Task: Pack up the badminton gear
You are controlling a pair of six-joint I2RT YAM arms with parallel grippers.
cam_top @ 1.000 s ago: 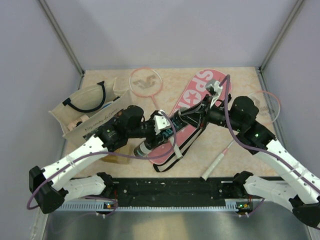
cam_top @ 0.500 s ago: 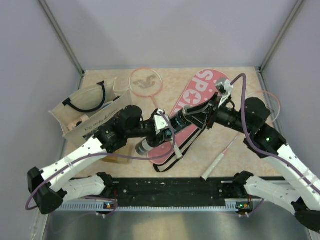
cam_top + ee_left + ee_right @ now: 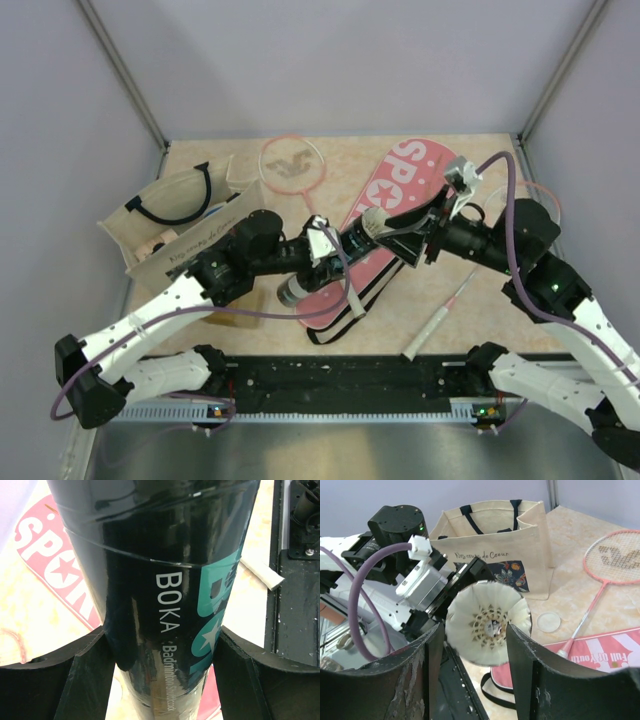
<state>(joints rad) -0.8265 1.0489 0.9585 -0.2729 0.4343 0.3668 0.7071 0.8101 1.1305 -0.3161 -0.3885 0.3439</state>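
Tabletop [image 3: 350,150]; left tool [image 3: 165,650] opposite right tool [image 3: 476,630].

Probably a robotics lab cell: plain lilac panels [image 3: 330,70], metal corner posts [image 3: 122,70], marbled tabletop [image 3: 345,160].

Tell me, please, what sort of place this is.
Probably a robot lab test cell: plain walls enclose a beige tabletop, and the left arm and right arm mount on a black rail.

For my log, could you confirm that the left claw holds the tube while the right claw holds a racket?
Not quite: the right wrist view shows the right claw empty, not holding a racket. The left claw does hold the tube.
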